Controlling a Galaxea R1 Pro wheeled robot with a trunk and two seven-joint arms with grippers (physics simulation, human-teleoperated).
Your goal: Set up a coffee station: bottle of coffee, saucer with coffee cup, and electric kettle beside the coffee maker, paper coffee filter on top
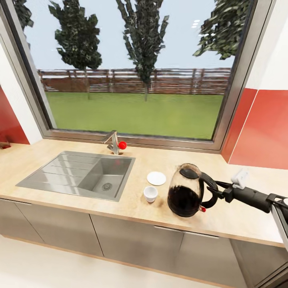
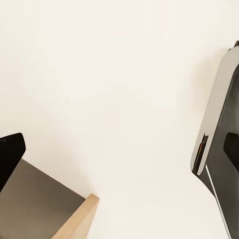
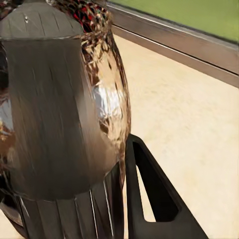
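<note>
— So, where is the electric kettle [image 1: 186,191] right now?

— It is on the kitchen countertop [image 1: 48,160], to the right of the sink [image 1: 76,176]. My right pincer [image 1: 211,191] reaches in from the right edge of the head view and pinches its black loop handle; the kettle leans a little, and I cannot tell whether its base rests fully on the wood. From my right wrist, the glass body [image 3: 64,114] is right up against the camera, with one dark finger [image 3: 154,194] beside it and the light wood behind.

— And the cup and plate?

— The coffee cup [image 1: 150,194] sits on the counter just left of the kettle, apart from it. The saucer [image 1: 156,178] lies behind the cup, nearer the window [image 1: 136,68], near the cup but not under it.

— Your left pincer?

— I see a dark finger tip [image 2: 10,157] at each side edge of the left wrist view, over a pale floor and a corner of cabinet; the pincer is spread.
</note>
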